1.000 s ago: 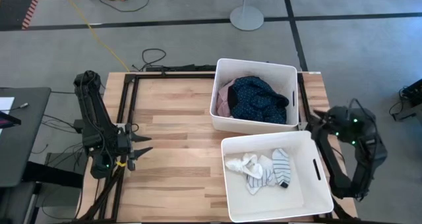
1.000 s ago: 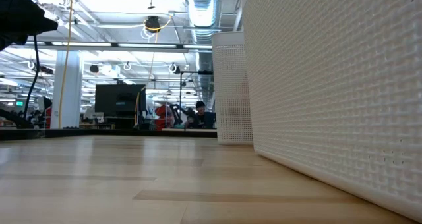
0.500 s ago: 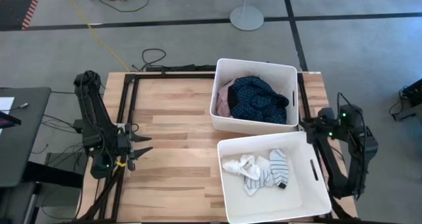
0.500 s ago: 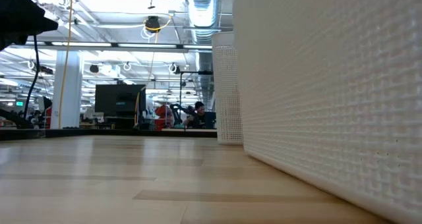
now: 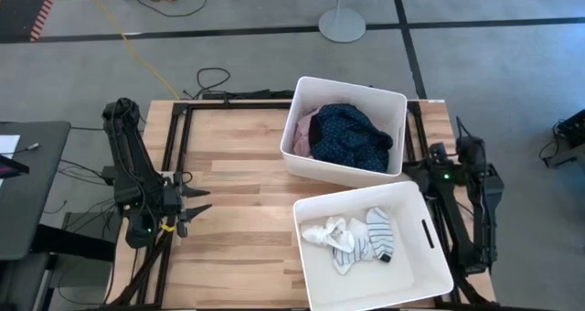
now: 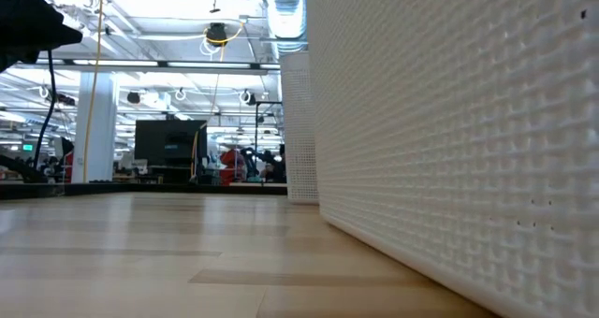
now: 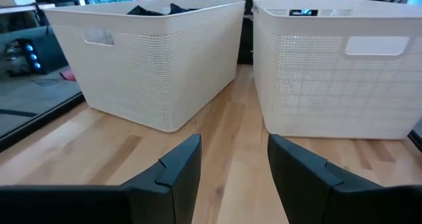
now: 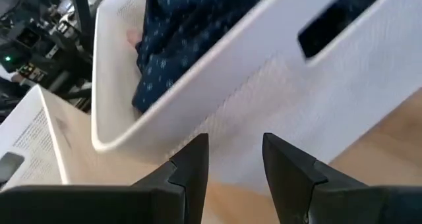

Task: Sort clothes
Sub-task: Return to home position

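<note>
The clothes lie in two white bins. A navy dotted garment [image 5: 352,139] and a pink one [image 5: 304,133] fill the far bin [image 5: 288,137]. A white sock [image 5: 324,230] and a striped sock [image 5: 375,233] lie on the floor of the near bin [image 5: 302,252]. My right gripper [image 5: 413,169] is open at the table's right edge, by the far bin's right wall [image 8: 277,85]. My left gripper [image 5: 203,206] waits open over the table's left part, pointing at both bins. My right gripper comes at the far bin's right wall [image 8: 231,118] slanting down from the table's right side, its fingertips [image 8: 198,148] just below the wall's handle slot [image 8: 333,20]. Whether they touch the wall, I cannot tell.
Bare wooden tabletop [image 5: 238,165] lies between my left gripper and the bins. A black frame rail [image 5: 178,155] runs along the table's left side. In the low view the near bin's wall [image 6: 449,122] fills the right half.
My right gripper has come down and toward the table's left edge, rolling as it went. Both bins have slid toward the table's left edge, and the far bin has turned a little. My left arm has kept still.
</note>
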`<state>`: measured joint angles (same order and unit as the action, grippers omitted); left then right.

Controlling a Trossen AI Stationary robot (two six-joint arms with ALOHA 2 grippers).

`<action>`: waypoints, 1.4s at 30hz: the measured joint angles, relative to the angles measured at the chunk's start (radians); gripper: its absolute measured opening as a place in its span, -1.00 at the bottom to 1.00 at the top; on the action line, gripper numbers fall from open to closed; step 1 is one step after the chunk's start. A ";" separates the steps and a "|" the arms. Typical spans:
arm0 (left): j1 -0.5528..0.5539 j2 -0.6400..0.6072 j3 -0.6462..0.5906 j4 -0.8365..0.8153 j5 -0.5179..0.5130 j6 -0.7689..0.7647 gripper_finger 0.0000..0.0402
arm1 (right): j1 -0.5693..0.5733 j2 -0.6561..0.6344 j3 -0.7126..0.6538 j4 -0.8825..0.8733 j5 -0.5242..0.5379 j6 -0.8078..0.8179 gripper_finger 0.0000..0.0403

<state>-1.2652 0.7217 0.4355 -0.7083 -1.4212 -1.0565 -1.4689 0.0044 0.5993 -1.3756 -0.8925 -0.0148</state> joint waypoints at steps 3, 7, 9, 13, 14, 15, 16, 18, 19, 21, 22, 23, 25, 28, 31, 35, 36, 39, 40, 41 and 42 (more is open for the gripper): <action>0.000 0.000 0.000 0.000 0.000 0.007 -0.16 | 0.002 0.000 0.000 0.074 -0.002 0.016 -0.21; 0.000 0.000 0.000 -0.008 -0.001 0.026 -0.16 | 0.001 0.000 0.000 0.238 -0.002 0.034 -0.21; 0.000 0.000 0.000 -0.020 -0.009 0.021 -0.16 | 0.001 0.000 0.000 0.338 0.002 0.087 -0.21; 0.000 0.000 0.000 -0.020 -0.016 0.020 -0.16 | 0.006 0.000 0.001 0.518 0.081 0.178 -0.21; 0.000 0.000 0.000 -0.020 -0.018 0.020 -0.16 | 0.006 0.000 0.001 0.552 0.102 0.184 -0.21; 0.000 0.000 0.000 -0.020 -0.019 0.020 -0.16 | 0.006 0.000 0.001 0.574 0.126 0.183 -0.21; 0.000 0.000 0.000 -0.020 -0.018 0.020 -0.16 | 0.006 0.000 0.001 0.588 0.149 0.174 -0.21; 0.000 0.000 0.000 -0.020 -0.018 0.020 -0.16 | 0.006 0.000 -0.007 0.626 0.190 0.168 -0.21; 0.000 0.000 0.000 -0.020 -0.019 0.021 -0.16 | 0.006 0.000 -0.019 0.653 0.199 0.168 -0.21; 0.000 0.000 0.000 -0.020 -0.019 0.028 -0.16 | 0.007 0.000 -0.051 0.722 0.203 0.184 -0.21; 0.000 0.000 0.000 -0.020 -0.018 0.031 -0.16 | 0.007 0.000 -0.069 0.772 0.211 0.204 -0.21; 0.000 0.000 0.000 -0.020 -0.018 0.031 -0.16 | 0.007 0.000 -0.086 0.822 0.223 0.226 -0.21; 0.000 0.000 0.000 -0.020 -0.018 0.031 -0.16 | 0.007 0.000 -0.128 0.933 0.246 0.283 -0.21; 0.000 0.000 0.000 -0.020 -0.012 0.027 -0.16 | 0.009 0.000 -0.193 1.103 0.248 0.330 -0.21; 0.000 0.000 0.000 -0.019 0.007 0.017 -0.16 | 0.029 0.000 -0.242 1.172 0.255 0.279 -0.21; 0.000 0.000 0.000 -0.018 0.009 0.015 -0.16 | 0.063 0.000 -0.324 1.250 0.272 0.235 -0.21; 0.000 0.000 0.000 -0.018 0.009 0.016 -0.16 | 0.072 0.000 -0.348 1.280 0.274 0.238 -0.21; 0.000 0.000 0.000 -0.018 0.009 0.019 -0.16 | 0.102 0.000 -0.414 1.350 0.333 0.250 -0.21; 0.000 0.000 0.000 -0.018 0.010 0.019 -0.16 | 0.112 0.000 -0.436 1.370 0.363 0.250 -0.21; 0.000 0.000 0.000 -0.018 0.010 0.015 -0.16 | 0.122 0.000 -0.456 1.374 0.399 0.250 -0.21; 0.000 0.000 0.000 -0.018 0.011 0.013 -0.16 | 0.132 0.000 -0.475 1.381 0.436 0.250 -0.21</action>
<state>-1.2652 0.7217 0.4355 -0.7264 -1.4106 -1.0431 -1.3367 0.0040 0.1246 0.0054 -0.4570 0.2354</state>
